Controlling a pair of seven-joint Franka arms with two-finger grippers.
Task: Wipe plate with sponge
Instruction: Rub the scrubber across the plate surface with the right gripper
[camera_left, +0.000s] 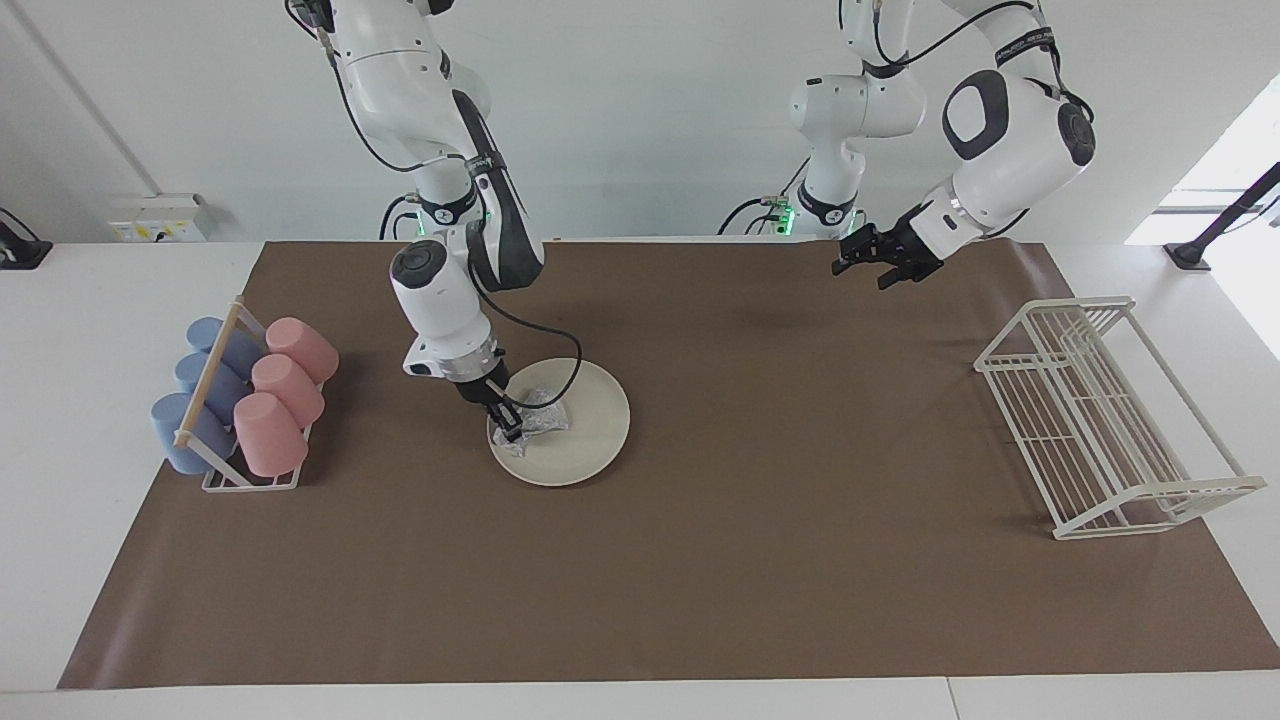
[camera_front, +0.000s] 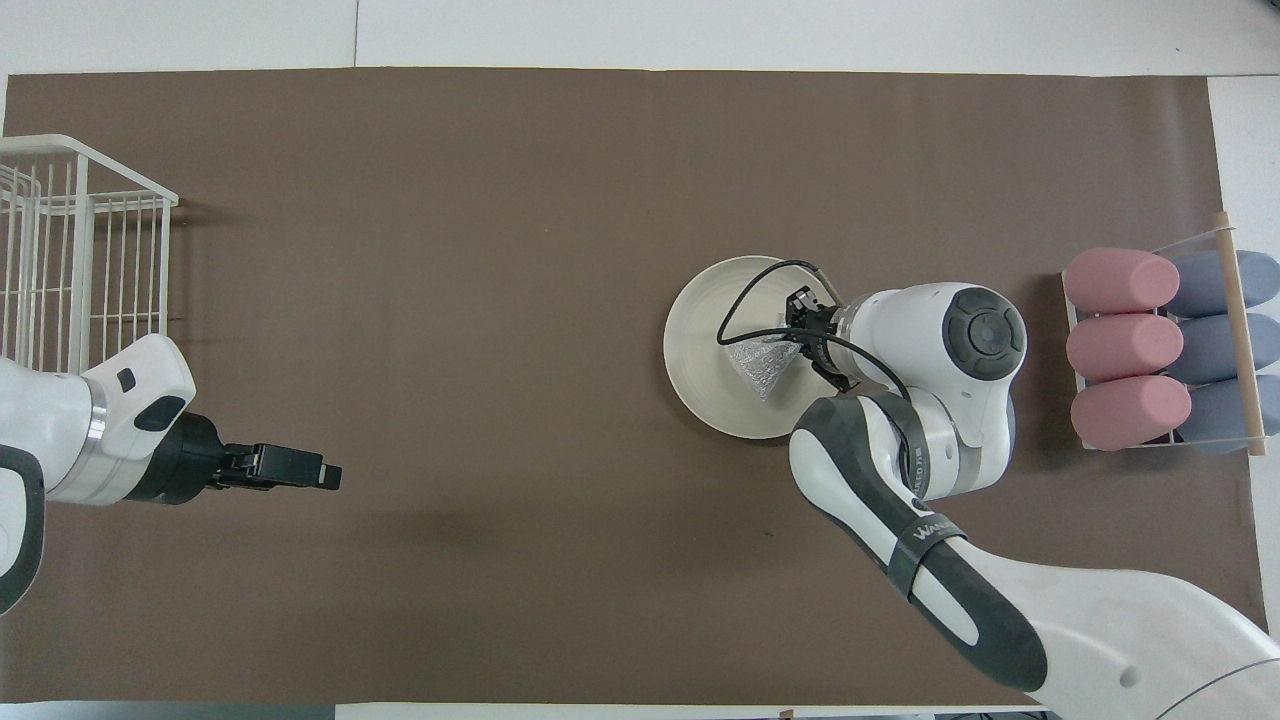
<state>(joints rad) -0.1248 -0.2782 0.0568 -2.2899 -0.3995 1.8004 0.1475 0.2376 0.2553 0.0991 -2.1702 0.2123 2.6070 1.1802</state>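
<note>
The cream-white plate (camera_left: 590, 445) (camera_front: 700, 345) lies flat on the brown mat, toward the right arm's end of the table. The crinkly silvery sponge (camera_left: 543, 416) (camera_front: 760, 365) rests on the plate, on the side toward the cup rack. My right gripper (camera_left: 510, 428) (camera_front: 795, 338) slants down onto the plate, shut on the sponge's pinched middle. My left gripper (camera_left: 880, 268) (camera_front: 325, 478) hangs open and empty over the mat close to the left arm's base, well away from the plate.
A wooden-barred rack of pink and blue cups (camera_left: 240, 400) (camera_front: 1160, 350) stands at the right arm's end, close to the plate. A white wire rack (camera_left: 1110, 420) (camera_front: 70, 260) stands at the left arm's end. The right gripper's black cable (camera_front: 745, 290) loops over the plate.
</note>
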